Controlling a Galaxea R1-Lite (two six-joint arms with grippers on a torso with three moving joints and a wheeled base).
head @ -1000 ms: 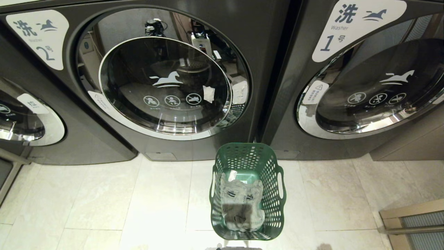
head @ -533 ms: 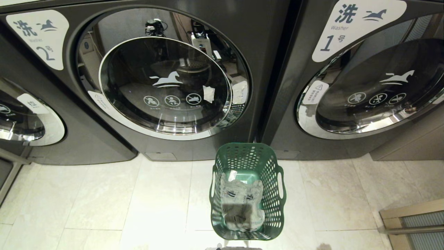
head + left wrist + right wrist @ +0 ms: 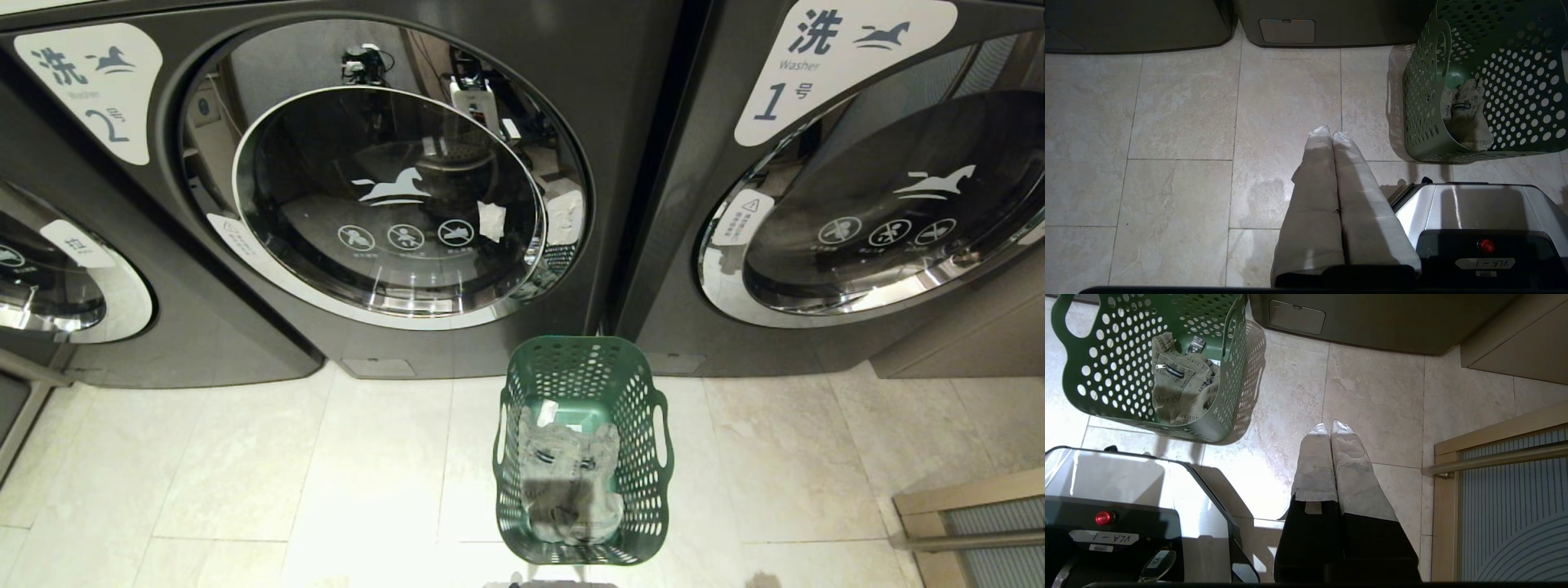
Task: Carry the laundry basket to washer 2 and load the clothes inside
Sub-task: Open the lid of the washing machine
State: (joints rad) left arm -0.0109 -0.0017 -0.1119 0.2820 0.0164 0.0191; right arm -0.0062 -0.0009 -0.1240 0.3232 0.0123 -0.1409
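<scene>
The green perforated laundry basket (image 3: 581, 449) stands on the tiled floor in front of the gap between two washers. The pale grey-green clothes (image 3: 570, 478) lie crumpled inside it. Washer 2 (image 3: 384, 196) rises behind and to the left, its round glass door closed. My left gripper (image 3: 1332, 132) hangs shut and empty over the tiles, left of the laundry basket (image 3: 1486, 81) and apart from it. My right gripper (image 3: 1329, 427) is shut and empty too, to the right of the laundry basket (image 3: 1147, 367), where the clothes (image 3: 1180, 384) show a zip pocket. Neither gripper appears in the head view.
Washer 1 (image 3: 865, 188) stands at the right and a third washer's door (image 3: 57, 278) at the far left. A wooden-framed panel with a metal rail (image 3: 1502, 490) stands upright at the right. My own base (image 3: 1478, 228) sits just in front of the basket.
</scene>
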